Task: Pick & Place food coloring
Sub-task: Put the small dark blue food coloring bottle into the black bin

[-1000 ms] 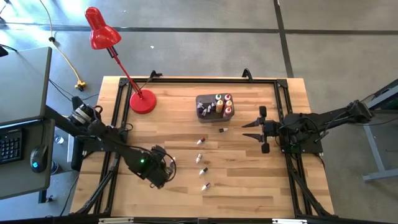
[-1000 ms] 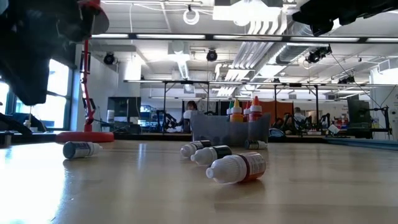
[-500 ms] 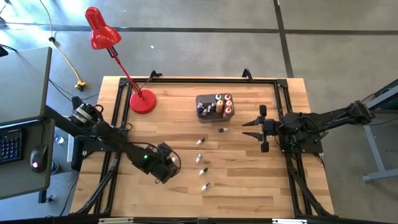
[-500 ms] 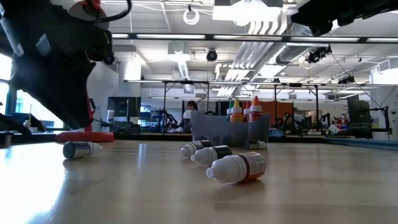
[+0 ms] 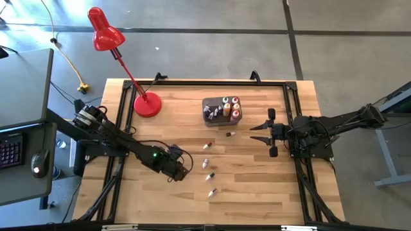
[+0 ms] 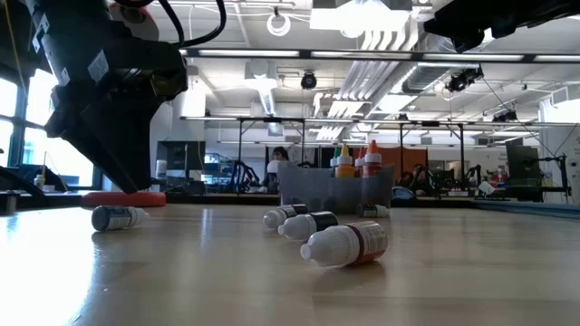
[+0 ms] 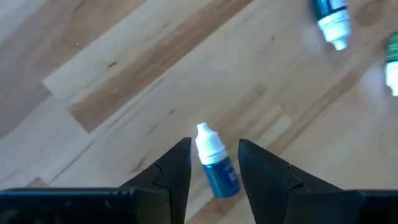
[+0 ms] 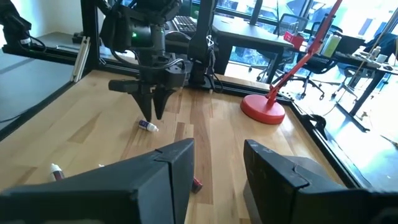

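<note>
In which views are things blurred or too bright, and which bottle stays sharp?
Left wrist view: the blue bottle between the left tool fingers is sharp; a green bottle at the edge is blurred. Low view: the nearest bottle is sharp, ceiling lights glare. Right wrist view: the windows behind the red lamp are overexposed.

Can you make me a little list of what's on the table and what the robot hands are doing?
left gripper: open, one finger on each side of a blue bottle lying on the wood, not closed on it
right gripper: open, empty, waiting to the right of the tub
tub: grey, holds upright bottles
loose bottles: several lying on the table in front of the tub
lamp: red, left of the tub
</note>
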